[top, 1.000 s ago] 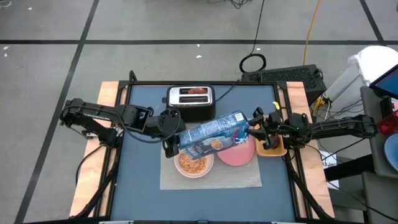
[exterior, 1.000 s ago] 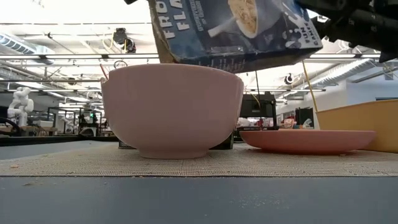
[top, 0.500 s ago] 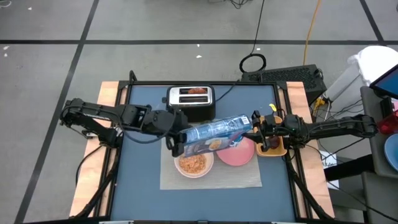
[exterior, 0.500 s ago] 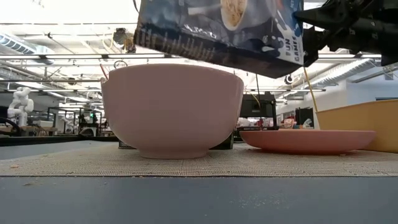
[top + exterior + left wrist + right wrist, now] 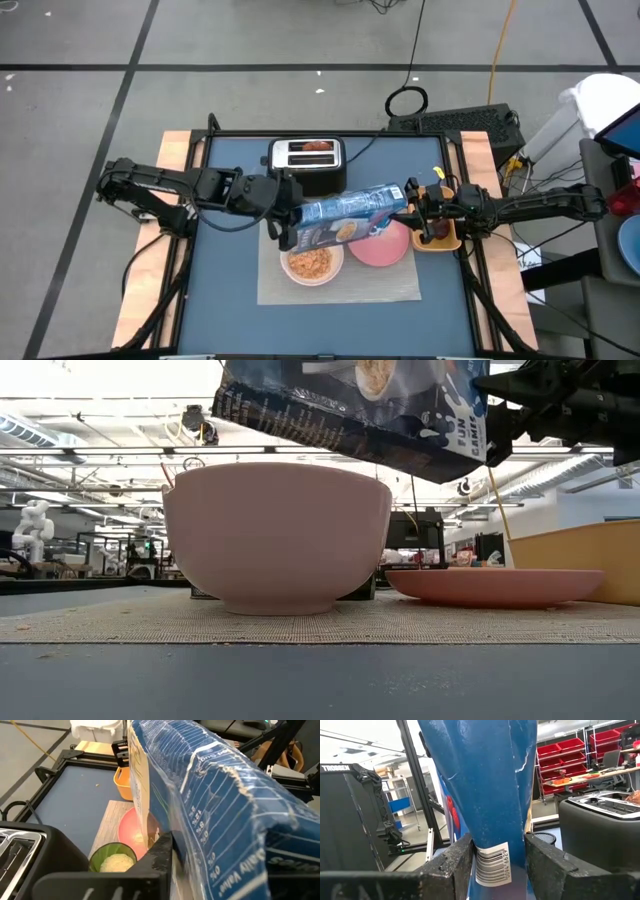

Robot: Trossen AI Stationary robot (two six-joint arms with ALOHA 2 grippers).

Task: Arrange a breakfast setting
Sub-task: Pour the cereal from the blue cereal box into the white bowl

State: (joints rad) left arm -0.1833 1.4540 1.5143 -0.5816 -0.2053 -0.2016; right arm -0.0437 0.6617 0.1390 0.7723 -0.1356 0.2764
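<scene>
The blue cereal box (image 5: 345, 212) hangs lengthwise above the white bowl (image 5: 311, 263), which holds cereal, and the pink plate (image 5: 385, 247); both stand on the grey mat (image 5: 340, 288). My left gripper (image 5: 288, 224) is at the box's left end and my right gripper (image 5: 412, 200) is shut on its right end. The low view shows the box (image 5: 350, 405) clear above the bowl (image 5: 278, 535) and the plate (image 5: 495, 585). A small green cup (image 5: 112, 862) stands by the plate. The black cup and the spoon are hidden. My left gripper holds the box's left end; one dark finger (image 5: 160, 857) lies against the box's narrow side (image 5: 187, 845), and the box hides the other finger. It comes slanting down from the table's left. My right gripper pinches the box's right end, by the barcode (image 5: 491, 865), between its two fingers (image 5: 452, 865). It comes level from the table's right, along the box. The box is lifted clear and tilted, its right end lower.
The black-and-silver toaster (image 5: 305, 160) stands at the table's far side, behind the left gripper. The orange tray (image 5: 438, 237) sits at the table's right edge, below the right arm. Bare blue table lies toward the near edge and on the left.
My left gripper has moved toward the table's right and closed in on the box's left end. The box has risen over the bowl, its left end more than its right, and now tilts with its left end higher. My right gripper has kept its hold.
</scene>
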